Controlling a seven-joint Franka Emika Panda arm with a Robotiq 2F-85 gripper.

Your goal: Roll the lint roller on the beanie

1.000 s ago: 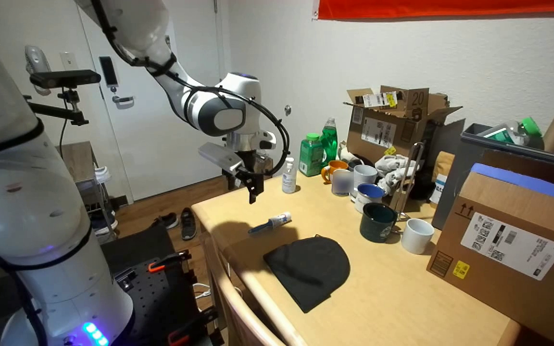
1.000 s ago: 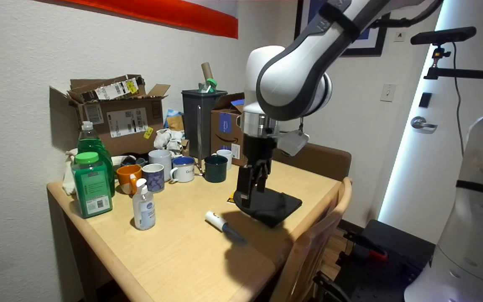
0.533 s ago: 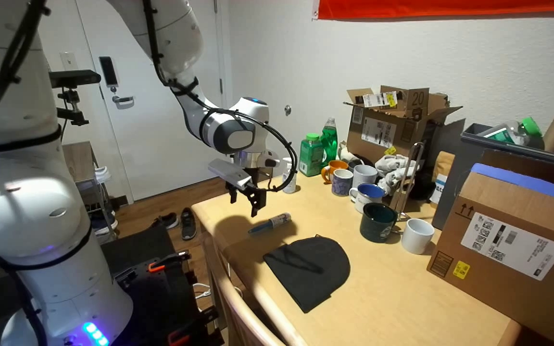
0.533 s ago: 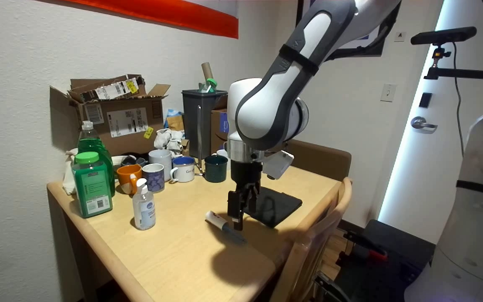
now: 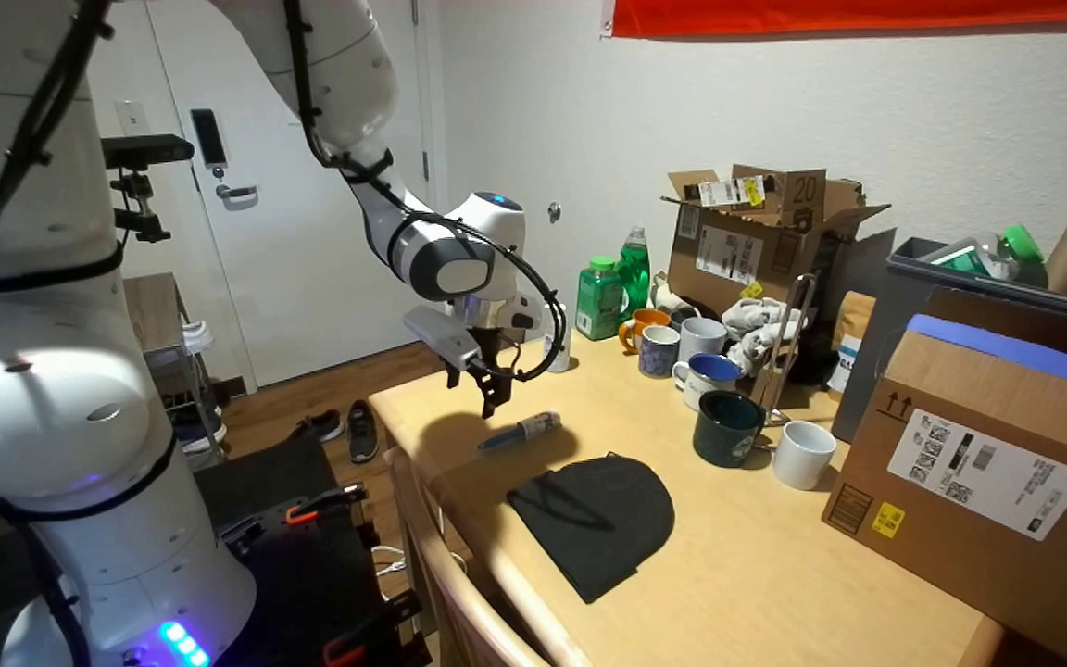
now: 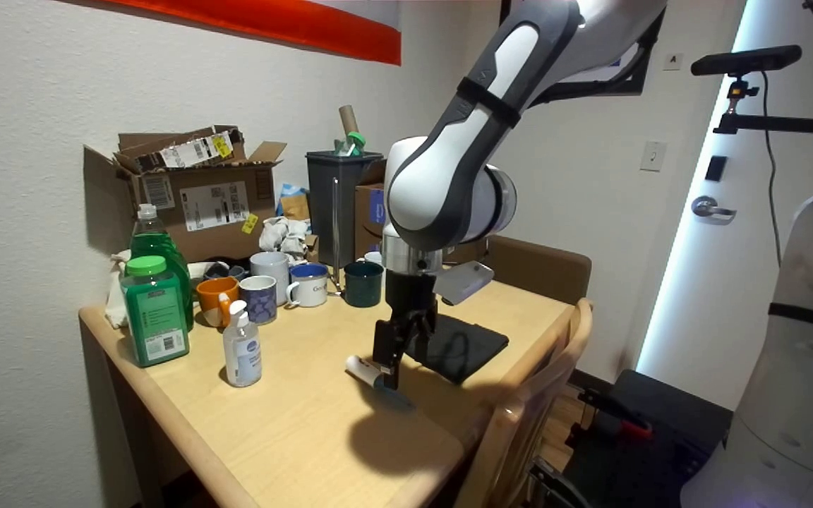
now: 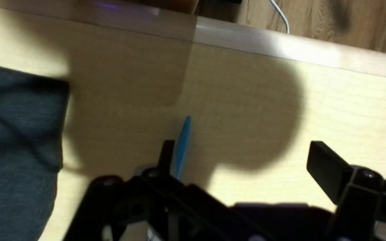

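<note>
The lint roller (image 5: 533, 426), with a blue handle and a white head, lies on the table (image 5: 737, 574) in both exterior views (image 6: 361, 368). In the wrist view its blue handle (image 7: 182, 145) shows beside the inner face of the left finger; its head is mostly hidden behind the gripper. The black beanie (image 5: 603, 523) lies flat on the table near the roller; it also shows in an exterior view (image 6: 466, 346) and at the left of the wrist view (image 7: 15, 147). My gripper (image 7: 243, 145) is wide open and empty, above the roller (image 5: 473, 394) (image 6: 405, 363).
Several mugs, among them a dark green mug (image 5: 728, 428), stand along the back. A sanitizer bottle (image 6: 242, 346) and green bottles (image 6: 154, 310) stand at one end. Cardboard boxes (image 5: 969, 482) and a grey bin (image 6: 339, 204) are behind. A wooden chair (image 6: 512, 430) is at the table's edge.
The gripper has moved mostly down, and slightly sideways, toward the lint roller. The roller and the beanie have not moved.
</note>
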